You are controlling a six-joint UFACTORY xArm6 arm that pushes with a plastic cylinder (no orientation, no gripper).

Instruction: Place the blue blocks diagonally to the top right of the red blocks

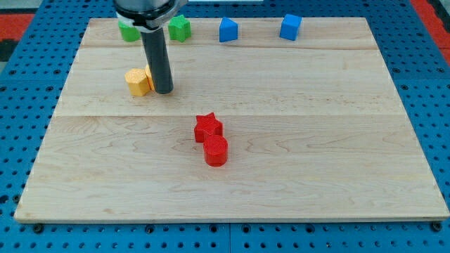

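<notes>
Two blue blocks sit near the view's top edge: one with a pointed top [228, 30] and a cube [290, 27] to its right. Two red blocks touch near the board's middle: a star [208, 127] and a cylinder [216, 150] just below it. My tip [163, 91] is at the upper left, far left of the blue blocks and up-left of the red ones. It stands right beside a yellow-orange hexagonal block [138, 81], with a second yellow piece partly hidden behind the rod.
Two green blocks sit at the top left: one [129, 30] partly hidden by the arm, and a star-like one [179, 28]. The wooden board [316, 154] lies on a blue pegboard surface [436, 105].
</notes>
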